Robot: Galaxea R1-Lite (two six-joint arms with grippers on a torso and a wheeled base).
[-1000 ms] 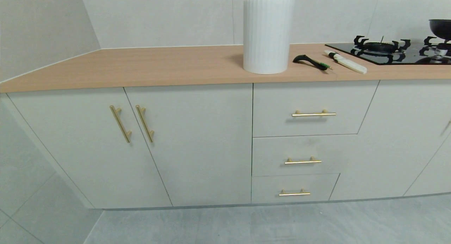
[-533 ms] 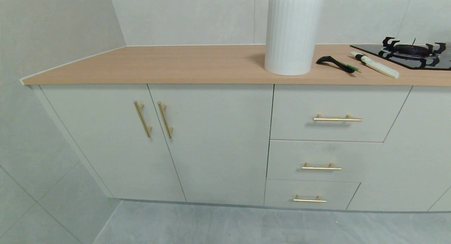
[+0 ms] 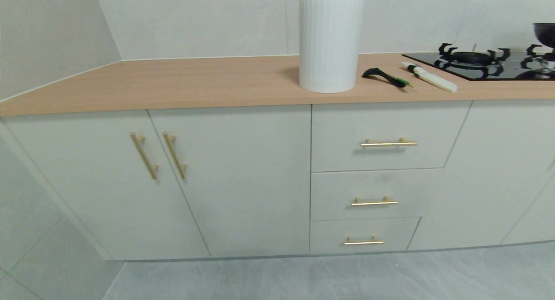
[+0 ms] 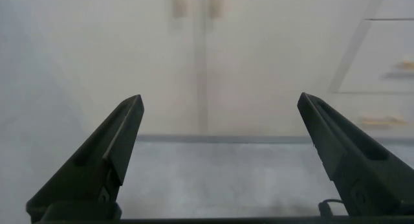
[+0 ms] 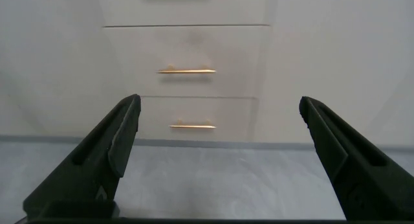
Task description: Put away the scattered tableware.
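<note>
On the wooden counter [image 3: 195, 81] stands a tall white ribbed holder [image 3: 330, 43]. Just right of it lie a black-handled utensil with a green tip [image 3: 384, 77] and a white-handled knife-like utensil [image 3: 429, 76]. My left gripper [image 4: 220, 104] is open, held low in front of the double cabinet doors and the floor. My right gripper [image 5: 218, 104] is open as well, facing the lower drawers [image 5: 187, 62]. Nothing sits between the fingers of either.
A black gas hob [image 3: 481, 63] with a dark pot [image 3: 545, 33] occupies the counter's right end. Below are two cabinet doors with gold handles [image 3: 158, 154] and three drawers [image 3: 388, 142]. Tiled walls close the left corner; grey floor [image 3: 303, 278] lies before the cabinets.
The whole head view swung left, then back right to about where it was, so the camera moved. The utensils and holder keep their places on the counter.
</note>
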